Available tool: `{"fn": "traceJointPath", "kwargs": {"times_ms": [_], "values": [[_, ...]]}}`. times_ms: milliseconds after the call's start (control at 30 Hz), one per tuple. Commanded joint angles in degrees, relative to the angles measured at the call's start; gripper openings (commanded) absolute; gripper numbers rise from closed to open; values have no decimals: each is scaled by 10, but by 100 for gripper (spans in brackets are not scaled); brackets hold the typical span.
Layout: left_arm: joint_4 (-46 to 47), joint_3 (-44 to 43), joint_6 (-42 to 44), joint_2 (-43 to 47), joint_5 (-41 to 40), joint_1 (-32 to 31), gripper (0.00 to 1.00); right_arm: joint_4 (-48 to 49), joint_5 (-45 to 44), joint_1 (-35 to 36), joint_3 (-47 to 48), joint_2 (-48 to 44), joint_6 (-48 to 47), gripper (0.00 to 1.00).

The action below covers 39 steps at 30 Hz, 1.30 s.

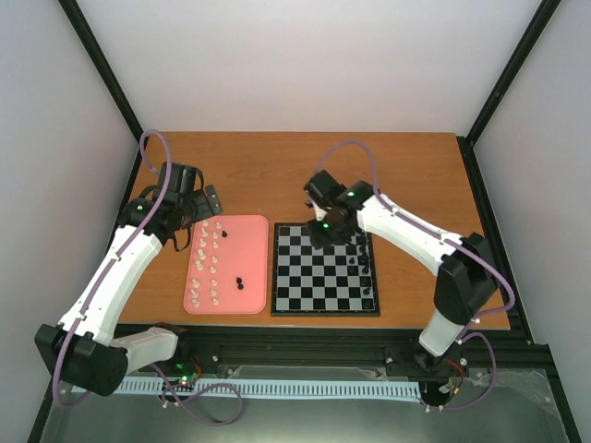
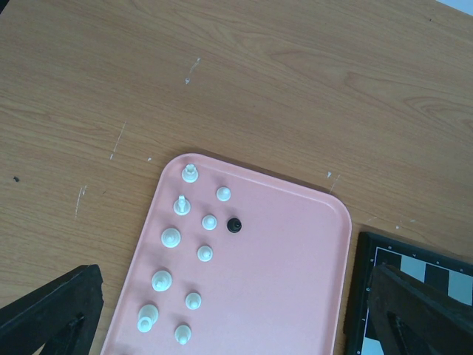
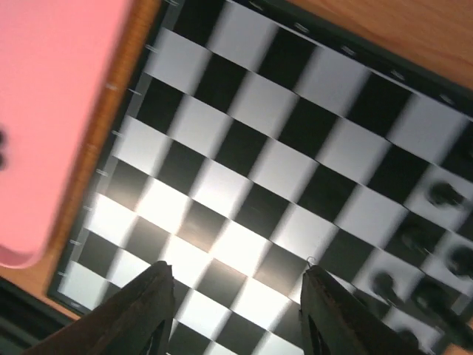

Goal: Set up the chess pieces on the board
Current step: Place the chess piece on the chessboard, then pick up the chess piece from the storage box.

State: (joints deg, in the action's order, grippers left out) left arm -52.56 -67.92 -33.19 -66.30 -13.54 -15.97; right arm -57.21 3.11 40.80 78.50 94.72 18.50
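The checkered board (image 1: 325, 314) lies right of centre. Several black chess pieces (image 1: 369, 272) stand along its right side, blurred in the right wrist view (image 3: 443, 194). Several white pieces (image 1: 208, 258) and three black pieces (image 1: 238, 281) sit on the pink tray (image 1: 254, 249). My left gripper (image 1: 199, 203) is open and empty above the tray's far left end; its view (image 2: 235, 296) shows white pieces (image 2: 171, 237) and one black piece (image 2: 234, 225). My right gripper (image 1: 325, 231) is open and empty above the board's far edge, over bare squares (image 3: 236, 274).
The tray (image 2: 295, 281) lies directly left of the board's rim (image 2: 361, 288), with a narrow gap between them. Wooden table (image 1: 277, 175) stretches behind both. A black frame rail (image 1: 305, 346) runs along the near edge. The tray's corner (image 3: 52, 111) shows at the left.
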Motion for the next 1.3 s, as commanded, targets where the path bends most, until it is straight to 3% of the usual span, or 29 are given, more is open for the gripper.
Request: {"fn": "traceJointPath", "kwargs": {"times_ms": [0,200,467,1267], "values": [[2,-25,-1,-3,-7,2,100,1,25,48,78,74,-20,56],[-10,-57,2,-4,-13,2,100,-6,51,127,214,203,-60,60],[-33,-88,4,10,-28,2,100,-23,94,181,355,320,-76,58],[-46,-65,7,35,-20,2,100,-56,149,215,462,453,-101,40]]}}
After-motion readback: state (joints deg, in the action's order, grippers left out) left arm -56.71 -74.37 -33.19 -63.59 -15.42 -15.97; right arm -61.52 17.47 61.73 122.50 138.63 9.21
